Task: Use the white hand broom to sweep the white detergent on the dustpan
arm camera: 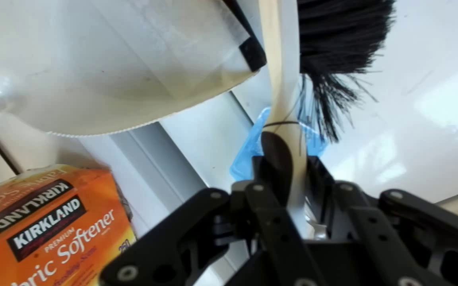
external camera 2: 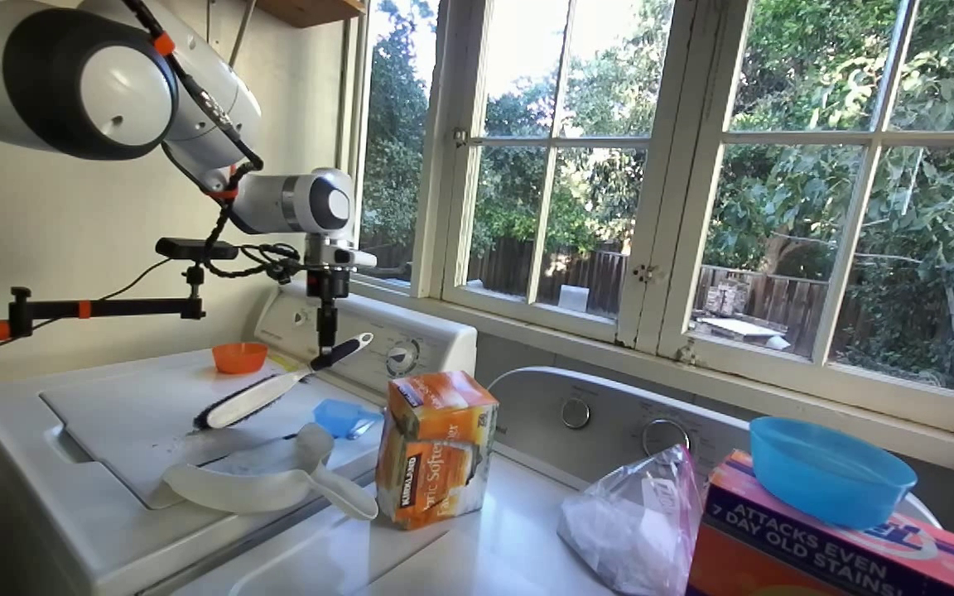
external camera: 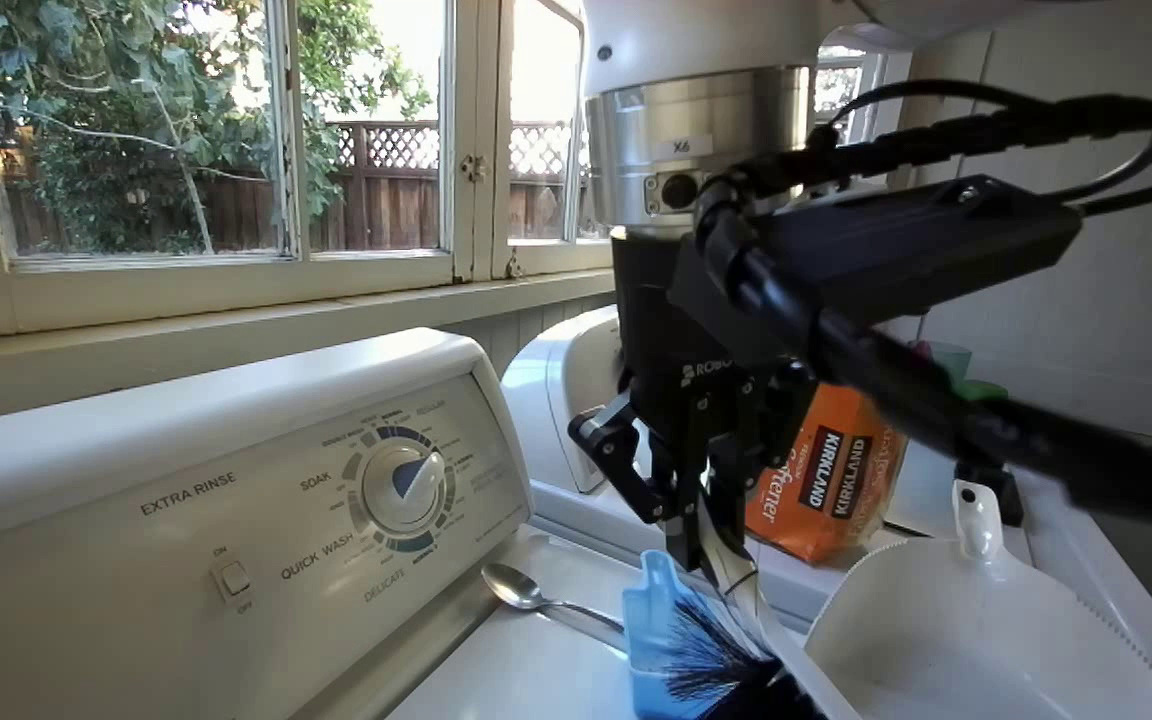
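Observation:
The white hand broom with black bristles shows in both exterior views [external camera: 812, 682] [external camera 2: 257, 399] and in the wrist view [arm camera: 281, 67]. My gripper [arm camera: 286, 169] is shut on its handle; it also shows in the exterior views [external camera: 704, 560] [external camera 2: 326, 343]. The broom slants down, bristles toward the washer lid [external camera 2: 125, 414]. The white dustpan [external camera: 976, 610] lies beside the broom, also seen in an exterior view [external camera 2: 237, 494] and the wrist view [arm camera: 94, 71]. Faint pale specks [external camera 2: 166, 444] lie on the lid near the broom's low end; I cannot tell if they are detergent.
An orange softener box [external camera 2: 436, 455] stands near the dustpan's handle. A blue scoop [external camera 2: 338, 418] lies below the broom handle, near a spoon [external camera: 516, 588]. An orange bowl [external camera 2: 239, 358] is on the lid. The control panel [external camera: 236, 540] rises behind.

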Robot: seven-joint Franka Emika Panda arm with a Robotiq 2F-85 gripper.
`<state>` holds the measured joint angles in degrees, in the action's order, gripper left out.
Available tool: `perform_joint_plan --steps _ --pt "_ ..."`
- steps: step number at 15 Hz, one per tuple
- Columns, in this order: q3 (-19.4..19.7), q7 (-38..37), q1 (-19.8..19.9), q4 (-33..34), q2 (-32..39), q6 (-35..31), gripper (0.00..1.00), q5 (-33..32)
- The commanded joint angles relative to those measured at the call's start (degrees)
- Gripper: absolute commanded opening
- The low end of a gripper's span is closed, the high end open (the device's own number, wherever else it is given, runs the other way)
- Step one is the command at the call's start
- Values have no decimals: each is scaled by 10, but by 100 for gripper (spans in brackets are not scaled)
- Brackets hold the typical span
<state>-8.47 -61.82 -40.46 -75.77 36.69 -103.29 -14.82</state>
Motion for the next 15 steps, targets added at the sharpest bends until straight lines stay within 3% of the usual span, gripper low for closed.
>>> perform_joint_plan --steps 1,6,10,13,15 --pt "-17 32 26 -30 -18 -39 7 38" --pt "-21 49 43 -39 -22 -58 7 61" --pt "-54 102 66 -41 -18 -121 7 119" --pt "-72 137 75 -38 -9 -104 7 145" --pt "-64 156 64 -30 0 -81 7 158"
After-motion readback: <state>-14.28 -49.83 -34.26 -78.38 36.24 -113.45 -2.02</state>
